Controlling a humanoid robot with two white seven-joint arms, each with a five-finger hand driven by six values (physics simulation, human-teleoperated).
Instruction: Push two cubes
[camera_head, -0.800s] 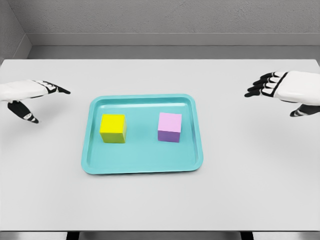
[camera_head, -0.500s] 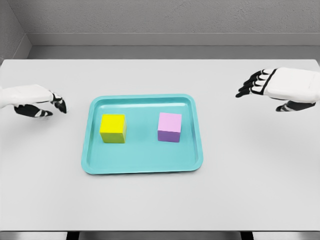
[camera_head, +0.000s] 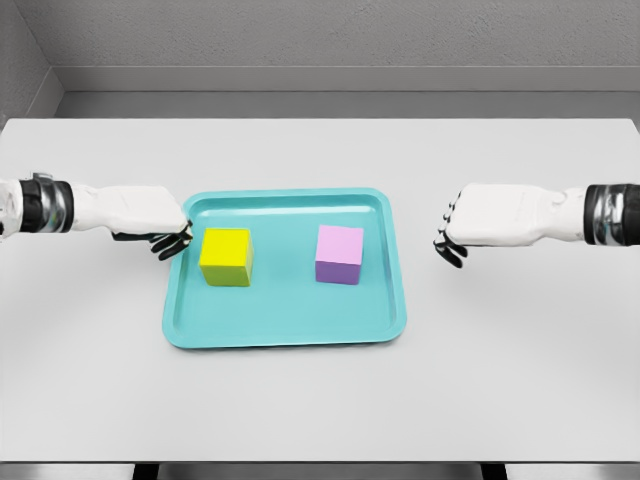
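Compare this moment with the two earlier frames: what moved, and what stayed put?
Both arms swung inward toward the tray. The left hand now sits at its left rim, near the yellow cube; the right hand is still off to the right of the tray. Neither cube, yellow or purple cube, has shifted.

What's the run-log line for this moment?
left hand: curled, at tray left rim, short of yellow cube | right hand: curled, right of tray, apart from purple cube | cubes: untouched

Two cubes, yellow cube (camera_head: 226, 256), purple cube (camera_head: 339, 254); one tray (camera_head: 285, 325); two hands.
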